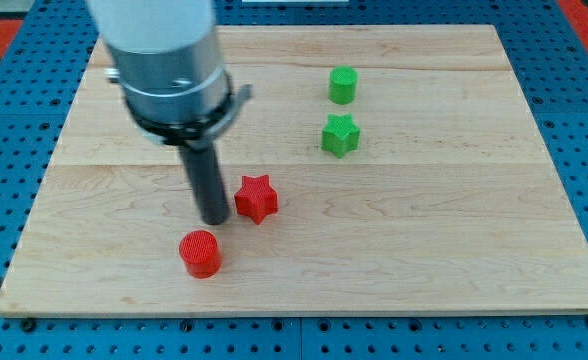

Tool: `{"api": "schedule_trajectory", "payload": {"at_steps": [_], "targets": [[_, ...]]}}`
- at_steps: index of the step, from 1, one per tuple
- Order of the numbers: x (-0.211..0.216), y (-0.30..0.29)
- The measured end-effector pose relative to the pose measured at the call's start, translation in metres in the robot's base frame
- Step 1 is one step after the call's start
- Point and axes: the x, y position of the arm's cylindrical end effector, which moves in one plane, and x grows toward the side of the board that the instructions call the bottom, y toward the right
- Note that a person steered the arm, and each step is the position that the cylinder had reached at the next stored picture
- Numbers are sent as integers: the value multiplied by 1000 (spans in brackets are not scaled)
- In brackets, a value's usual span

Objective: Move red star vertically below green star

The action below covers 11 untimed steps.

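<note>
Red star (256, 197) lies below and to the view's left of the green star (340, 135), well apart. My tip (214, 218) sits just left of the red star, seemingly to shove it rightward; there is no claw, only the bare rod.

We see a wide, pale grey round housing on our arm (159, 40), ringed below by a darker metal collar with small side tabs. From it runs a straight dark rod ending in our tip (215, 219).
</note>
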Motion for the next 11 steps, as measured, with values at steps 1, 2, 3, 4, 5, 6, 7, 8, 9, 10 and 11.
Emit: {"api": "schedule_trajectory", "payload": {"at_steps": [1,2,3,4,5,6,7,8,9,10,11], "targets": [[-3,51],[-3,82],[10,36],[4,-14],[-6,12],[-25,18],[-35,29],[-36,41],[-36,55],[-36,76],[-36,89]]}}
